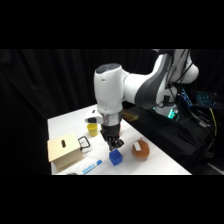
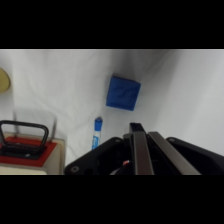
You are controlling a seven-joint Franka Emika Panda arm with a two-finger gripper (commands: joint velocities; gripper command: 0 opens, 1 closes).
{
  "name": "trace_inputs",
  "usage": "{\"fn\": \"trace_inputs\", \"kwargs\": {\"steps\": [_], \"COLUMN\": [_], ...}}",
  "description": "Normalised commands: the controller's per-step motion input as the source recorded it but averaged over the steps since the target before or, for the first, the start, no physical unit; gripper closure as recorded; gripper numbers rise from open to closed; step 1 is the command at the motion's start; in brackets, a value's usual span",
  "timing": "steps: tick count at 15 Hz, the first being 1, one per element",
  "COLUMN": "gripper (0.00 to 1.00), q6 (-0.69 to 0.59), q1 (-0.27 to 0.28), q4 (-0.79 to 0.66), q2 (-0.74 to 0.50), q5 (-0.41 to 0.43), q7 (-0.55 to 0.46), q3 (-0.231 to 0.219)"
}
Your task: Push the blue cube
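Observation:
The blue cube (image 1: 115,158) sits on the white table (image 1: 65,120) near its front edge, and in the wrist view the blue cube (image 2: 123,93) lies just beyond the fingertips. My gripper (image 1: 115,146) hangs straight down right behind and slightly above the cube, very close to it. Seen from the wrist, the gripper (image 2: 137,128) has its two dark fingers (image 2: 136,150) pressed together with nothing between them.
A light-blue and white pen (image 1: 92,166) (image 2: 96,132) lies left of the cube. A wooden box (image 1: 64,150) with a black handle (image 1: 84,144) stands further left. A yellow cup (image 1: 92,129) is behind, and a brown-orange object (image 1: 140,148) is to the right.

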Motion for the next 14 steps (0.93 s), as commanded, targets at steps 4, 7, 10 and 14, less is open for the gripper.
{"fn": "trace_inputs", "kwargs": {"steps": [4, 7, 10, 14], "gripper": [0.57, 0.33, 0.10, 0.00], "q6": [-0.35, -0.30, -0.28, -0.23], "q1": [-0.025, -0.032, -0.031, -0.032], "q4": [0.18, 0.20, 0.20, 0.16], "q2": [-0.16, -0.11, -0.07, -0.04], "q5": [-0.024, -0.025, -0.028, -0.022], "q7": [0.06, 0.05, 0.04, 0.07], "q3": [-0.007, -0.006, -0.011, -0.023]}}
